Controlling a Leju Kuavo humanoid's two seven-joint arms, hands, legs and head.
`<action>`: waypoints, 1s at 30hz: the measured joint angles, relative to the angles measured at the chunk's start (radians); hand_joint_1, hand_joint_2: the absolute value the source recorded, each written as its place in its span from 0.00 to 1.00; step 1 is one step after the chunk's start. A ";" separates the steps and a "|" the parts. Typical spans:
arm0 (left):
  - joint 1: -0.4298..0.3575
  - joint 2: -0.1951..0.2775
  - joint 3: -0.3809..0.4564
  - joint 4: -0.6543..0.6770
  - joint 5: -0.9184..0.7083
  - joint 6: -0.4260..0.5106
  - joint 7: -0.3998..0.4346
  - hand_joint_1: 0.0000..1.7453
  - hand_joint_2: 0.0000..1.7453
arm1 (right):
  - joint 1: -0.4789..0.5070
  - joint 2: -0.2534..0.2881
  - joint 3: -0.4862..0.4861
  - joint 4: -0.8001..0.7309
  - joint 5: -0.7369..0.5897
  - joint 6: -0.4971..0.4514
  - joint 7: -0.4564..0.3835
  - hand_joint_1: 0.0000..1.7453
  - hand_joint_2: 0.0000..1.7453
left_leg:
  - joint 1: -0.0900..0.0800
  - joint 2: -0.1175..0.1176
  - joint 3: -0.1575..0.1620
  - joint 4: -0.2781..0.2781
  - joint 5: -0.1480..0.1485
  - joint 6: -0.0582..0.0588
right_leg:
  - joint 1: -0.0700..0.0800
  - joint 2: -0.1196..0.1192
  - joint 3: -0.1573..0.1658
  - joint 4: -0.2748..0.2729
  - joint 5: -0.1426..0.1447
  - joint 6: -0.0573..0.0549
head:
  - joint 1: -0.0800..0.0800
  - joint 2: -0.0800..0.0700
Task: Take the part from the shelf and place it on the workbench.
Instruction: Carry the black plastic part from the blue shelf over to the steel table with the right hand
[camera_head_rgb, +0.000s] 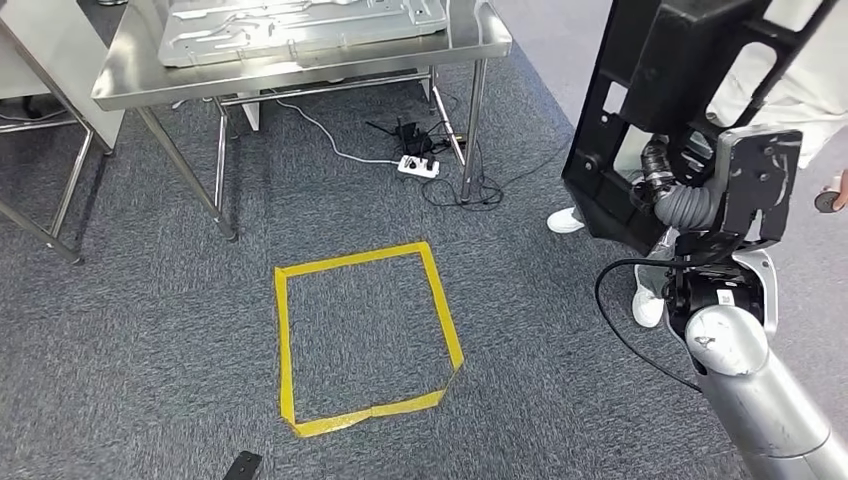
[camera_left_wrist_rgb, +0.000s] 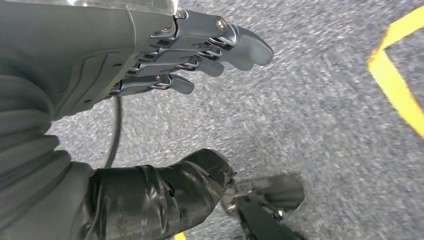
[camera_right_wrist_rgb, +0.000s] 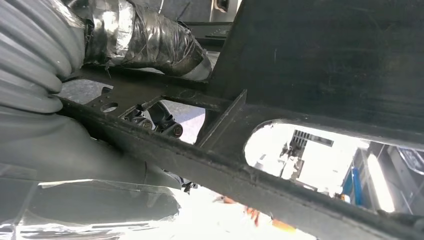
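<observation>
Right hand (camera_head_rgb: 672, 195) grips the black part (camera_head_rgb: 660, 110), held up in the air over the grey carpet (camera_head_rgb: 150, 350).

The part's top is cut off by the picture's edge and its fingers are mostly hidden behind the frame; its long axis runs near upright, leaning a little. The left hand (camera_left_wrist_rgb: 165, 55) hangs above the carpet, fingers apart and holding nothing. The steel counter (camera_head_rgb: 300, 60) stands well apart, beyond a yellow tape square (camera_head_rgb: 360, 340), bearing a silvery panel (camera_head_rgb: 300, 25) cut off at the top.

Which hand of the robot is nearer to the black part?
Right. The right hand grips the black part. The left hand hangs open above the carpet, holding nothing.
</observation>
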 joint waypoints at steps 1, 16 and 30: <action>-0.001 0.001 0.000 0.000 0.000 0.001 0.000 0.00 1.00 | -0.002 0.000 0.000 0.000 0.000 0.004 0.002 1.00 1.00 | -0.002 0.001 0.028 -0.062 0.022 0.004 | 0.002 0.001 0.005 0.001 -0.007 0.005 | 0.000 0.000; -0.001 0.002 0.000 0.000 -0.004 0.001 0.002 0.00 1.00 | -0.008 0.000 0.006 0.014 -0.004 0.017 0.016 1.00 1.00 | -0.008 -0.011 0.151 -0.130 -0.047 0.047 | 0.007 0.004 -0.123 0.103 0.030 0.028 | 0.008 0.000; 0.003 0.003 0.000 0.000 0.007 -0.004 0.011 0.00 1.00 | -0.008 0.000 0.015 0.020 -0.005 0.035 0.016 1.00 1.00 | 0.000 -0.002 -0.012 0.047 -0.084 -0.004 | 0.009 0.005 0.007 0.000 -0.005 -0.010 | 0.003 0.000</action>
